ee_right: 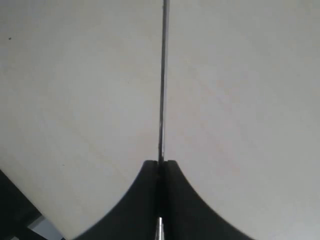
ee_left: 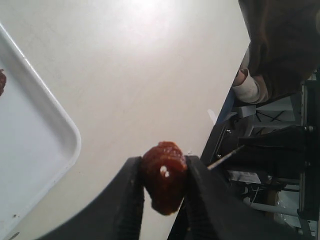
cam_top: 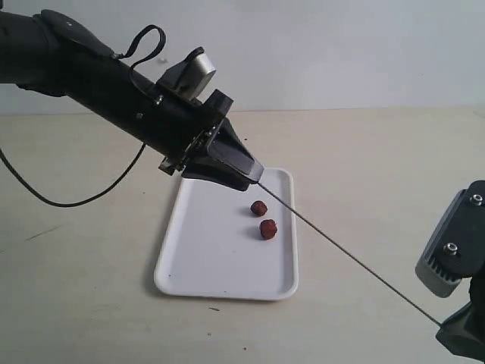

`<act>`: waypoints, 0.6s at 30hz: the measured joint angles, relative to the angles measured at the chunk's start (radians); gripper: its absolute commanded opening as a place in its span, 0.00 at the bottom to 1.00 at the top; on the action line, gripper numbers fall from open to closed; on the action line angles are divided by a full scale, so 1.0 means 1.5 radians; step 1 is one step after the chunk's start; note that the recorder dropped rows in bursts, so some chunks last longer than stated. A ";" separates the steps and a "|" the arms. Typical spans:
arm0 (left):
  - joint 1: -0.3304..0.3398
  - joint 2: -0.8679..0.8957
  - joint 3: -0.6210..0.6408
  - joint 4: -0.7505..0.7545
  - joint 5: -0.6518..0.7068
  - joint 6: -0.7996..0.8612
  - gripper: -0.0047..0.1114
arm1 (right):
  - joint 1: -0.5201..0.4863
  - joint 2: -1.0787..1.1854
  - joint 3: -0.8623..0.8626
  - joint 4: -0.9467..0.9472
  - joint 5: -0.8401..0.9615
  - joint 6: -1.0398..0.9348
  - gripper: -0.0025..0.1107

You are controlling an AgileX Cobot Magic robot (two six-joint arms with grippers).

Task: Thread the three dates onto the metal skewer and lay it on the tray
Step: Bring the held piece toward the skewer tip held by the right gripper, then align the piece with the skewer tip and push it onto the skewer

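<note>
left wrist view: my left pincer (ee_left: 164,167) is partly closed and grasps one date (ee_left: 165,182) between its two black fingers (ee_left: 125,205), with the wrinkled face of the fruit exposed. the metal skewer (ee_left: 227,157) comes in from the side and meets the date behind one finger. i cannot tell whether the point has entered the flesh.

right wrist view: my right pincer (ee_right: 160,164) is clenched fully on the rod, jaws meeting with only the skewer between them.

exterior view: the skewer runs in a straight slope from the left pincer, raised above the far end of the tray (cam_top: 174,265), down to the right pincer near the right edge. the two other dates (cam_top: 268,228) lie close together on the tray, which sits on the tabletop (cam_top: 364,152).

step in hand, as i judge it: threading the first date.
1. hold the right pincer fixed so the rod does not swing.
2. line the rod's axis up with the centre of the date, passing through the gap between the fingers and not against a finger.
3. advance the left pincer along the rod's own line only; side load will likely bend so thin a rod.
4. grip firmly enough to stop the date rolling, but do not crush it.
</note>
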 measured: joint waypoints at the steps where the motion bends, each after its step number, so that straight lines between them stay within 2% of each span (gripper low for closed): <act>1: 0.000 0.000 0.000 0.000 0.000 0.000 0.29 | 0.000 0.000 0.000 0.000 0.000 0.000 0.02; 9: 0.000 0.000 0.000 0.000 -0.005 0.000 0.29 | 0.000 0.000 0.000 0.000 0.000 0.000 0.02; 12: 0.000 0.001 0.000 -0.032 -0.018 0.000 0.29 | 0.000 0.000 0.000 0.000 0.000 0.000 0.02; 13: 0.000 0.001 0.000 -0.052 -0.018 0.000 0.29 | 0.000 0.000 0.000 0.000 0.000 0.000 0.02; 18: 0.001 0.005 0.000 -0.327 -0.003 0.091 0.29 | 0.000 0.000 0.000 0.005 0.000 0.000 0.02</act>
